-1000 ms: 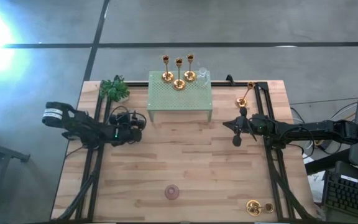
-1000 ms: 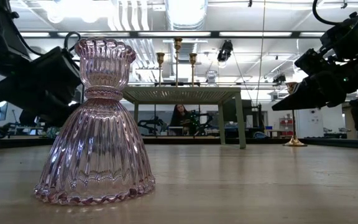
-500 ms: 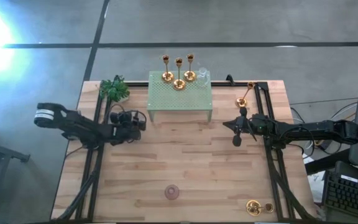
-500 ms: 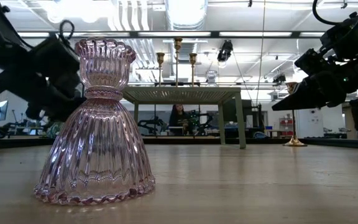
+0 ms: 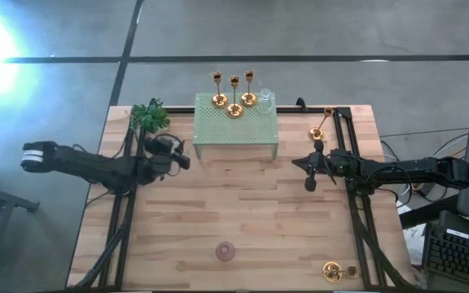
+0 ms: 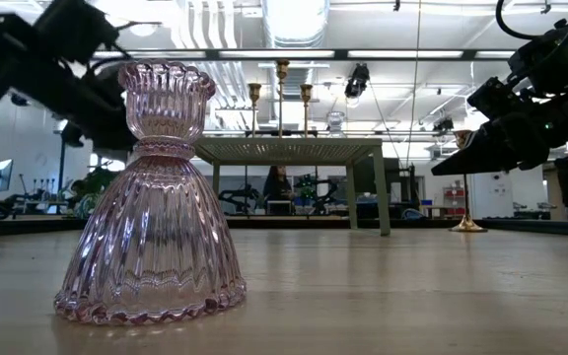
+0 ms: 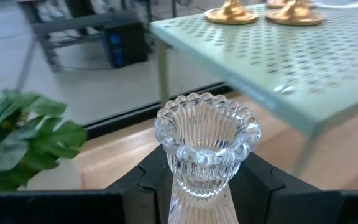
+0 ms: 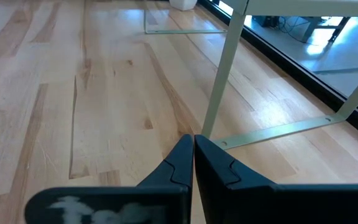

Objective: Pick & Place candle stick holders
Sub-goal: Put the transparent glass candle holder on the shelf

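Note:
Three gold candle stick holders (image 5: 234, 98) stand on their round bases on the pale green perforated stand (image 5: 236, 130), beside a clear glass (image 5: 265, 99); two of the gold bases show in the left wrist view (image 7: 232, 14). Another gold holder (image 5: 320, 126) stands at the table's far right, and one (image 5: 332, 271) stands near the front right corner. My left gripper (image 5: 175, 153) is by the stand's left front corner, shut on a clear ribbed glass candle holder (image 7: 205, 140). My right gripper (image 5: 309, 168) is shut and empty, right of the stand. My left gripper pinches the clear glass holder's narrow neck (image 7: 199, 186), just under its scalloped cup, between its two fingers (image 7: 149, 183). One finger is on each side. The holder stands upright in the hold, cup up. Its lower part is hidden by the fingers and the picture's edge.
A pink ribbed glass holder (image 5: 225, 251) stands on the table near the front middle and fills the low view's left (image 6: 153, 207). A small green plant (image 5: 149, 116) stands at the far left. The stand's leg (image 8: 225, 68) is just ahead of my right gripper. Black rails run along both table sides.
My left gripper has gone up and a little toward the table's far edge, nearer the green stand's left corner, still shut on the clear glass holder.

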`<state>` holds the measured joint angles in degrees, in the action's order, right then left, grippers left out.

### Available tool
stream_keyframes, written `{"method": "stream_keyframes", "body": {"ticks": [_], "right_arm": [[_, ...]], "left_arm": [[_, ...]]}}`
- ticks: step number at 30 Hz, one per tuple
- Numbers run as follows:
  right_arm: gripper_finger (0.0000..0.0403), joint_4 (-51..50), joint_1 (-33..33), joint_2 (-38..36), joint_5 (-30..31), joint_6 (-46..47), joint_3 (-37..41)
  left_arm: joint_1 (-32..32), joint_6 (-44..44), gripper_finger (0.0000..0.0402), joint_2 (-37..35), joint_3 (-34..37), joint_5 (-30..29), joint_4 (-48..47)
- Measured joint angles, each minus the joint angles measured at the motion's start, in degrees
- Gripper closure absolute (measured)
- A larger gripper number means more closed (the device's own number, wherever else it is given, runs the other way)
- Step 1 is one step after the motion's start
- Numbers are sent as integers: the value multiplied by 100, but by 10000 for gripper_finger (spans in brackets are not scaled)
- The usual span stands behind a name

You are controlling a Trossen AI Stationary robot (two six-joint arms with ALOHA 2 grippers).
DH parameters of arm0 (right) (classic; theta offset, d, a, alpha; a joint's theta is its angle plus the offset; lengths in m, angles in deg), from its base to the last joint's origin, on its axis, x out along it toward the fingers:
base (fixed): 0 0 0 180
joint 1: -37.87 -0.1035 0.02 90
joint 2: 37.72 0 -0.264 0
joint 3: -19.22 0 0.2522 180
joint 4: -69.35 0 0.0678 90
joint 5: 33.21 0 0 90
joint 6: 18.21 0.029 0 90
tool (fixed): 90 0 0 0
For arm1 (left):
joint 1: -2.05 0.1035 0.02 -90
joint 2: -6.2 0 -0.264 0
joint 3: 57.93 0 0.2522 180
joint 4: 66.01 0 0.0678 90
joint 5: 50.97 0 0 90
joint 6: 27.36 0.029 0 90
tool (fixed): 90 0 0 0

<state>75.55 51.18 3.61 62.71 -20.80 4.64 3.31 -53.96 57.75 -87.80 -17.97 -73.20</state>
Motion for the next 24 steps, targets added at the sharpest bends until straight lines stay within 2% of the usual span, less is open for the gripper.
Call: {"method": "stream_keyframes", "body": {"ticks": [4, 8, 12, 19, 21, 24], "right_arm": [[394, 0, -1, 1, 0, 0, 0], [394, 0, -1, 1, 0, 0, 0], [394, 0, 1, 1, 0, 0, 0], [394, -1, 0, 1, 0, 0, 0], [394, -1, 0, 0, 0, 0, 0], [394, -2, 1, 0, 0, 0, 0]], "left_arm": [[2, 63, 277, -418, -508, 413, -1077], [4, 58, 277, -578, -1232, 466, -2363], [4, 105, 277, -558, -1959, 485, -3185], [221, 815, 277, -428, -2614, 950, -3103], [439, 1085, 277, -377, -2645, 1274, -2839], [942, 1483, 277, -264, -2624, 2140, -2214]]}}
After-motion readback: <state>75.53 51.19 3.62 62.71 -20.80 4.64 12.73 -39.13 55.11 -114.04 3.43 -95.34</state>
